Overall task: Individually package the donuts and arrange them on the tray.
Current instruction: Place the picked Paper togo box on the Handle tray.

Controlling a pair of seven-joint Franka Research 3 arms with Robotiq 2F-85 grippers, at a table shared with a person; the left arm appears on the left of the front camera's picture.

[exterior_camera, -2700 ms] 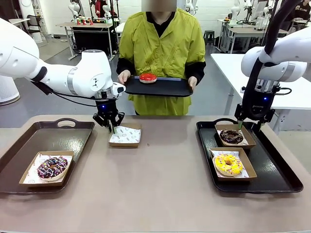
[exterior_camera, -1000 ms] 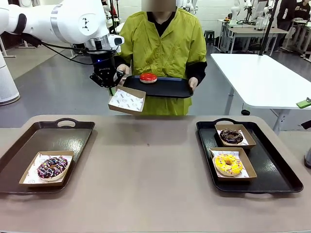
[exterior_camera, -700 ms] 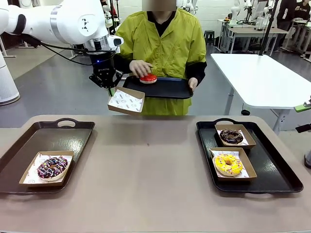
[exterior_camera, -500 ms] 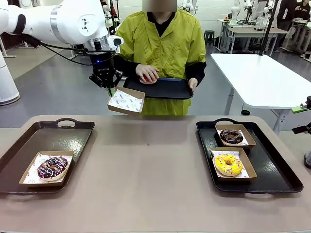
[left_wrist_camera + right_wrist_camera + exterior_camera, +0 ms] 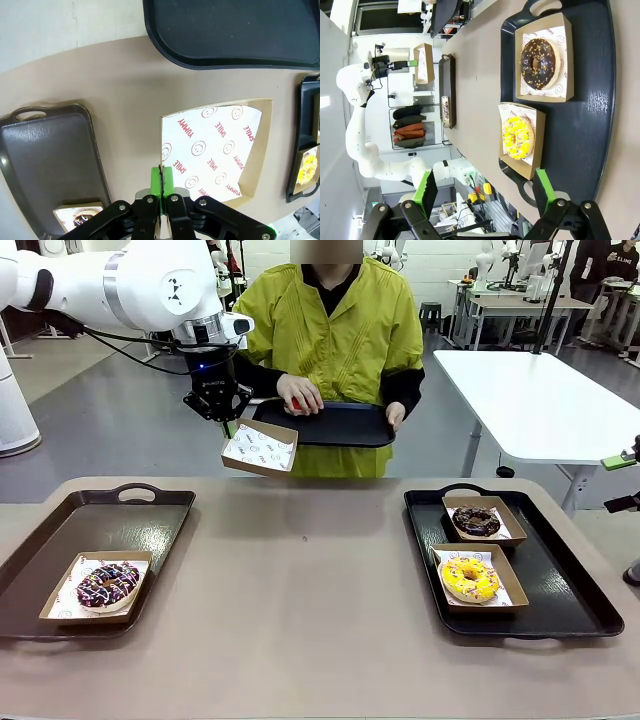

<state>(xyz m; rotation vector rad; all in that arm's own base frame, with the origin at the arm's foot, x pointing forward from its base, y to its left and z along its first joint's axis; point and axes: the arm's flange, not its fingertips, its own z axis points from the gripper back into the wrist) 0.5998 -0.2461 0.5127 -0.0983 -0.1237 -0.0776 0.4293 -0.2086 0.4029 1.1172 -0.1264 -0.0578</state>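
Person's hand (image 5: 301, 394) now covers red donut on held tray (image 5: 340, 424), likely lifting it. Our left gripper (image 5: 226, 421) pinches empty box (image 5: 259, 447) alongside, ready to receive. Right gripper (image 5: 485, 190) wide, off to the right of boxed donuts (image 5: 518, 138).

Robot lab: worktables (image 5: 530, 390), concrete floor (image 5: 110, 430)

Left arm reaching in high from the left, its left gripper (image 5: 228, 422) hanging fingers-down, green pads (image 5: 161, 181) pinching together; right gripper (image 5: 485, 192) hanging above the table, fingers spreading wide apart; person's hand (image 5: 301, 394) curling, other hand (image 5: 395, 413) gripping
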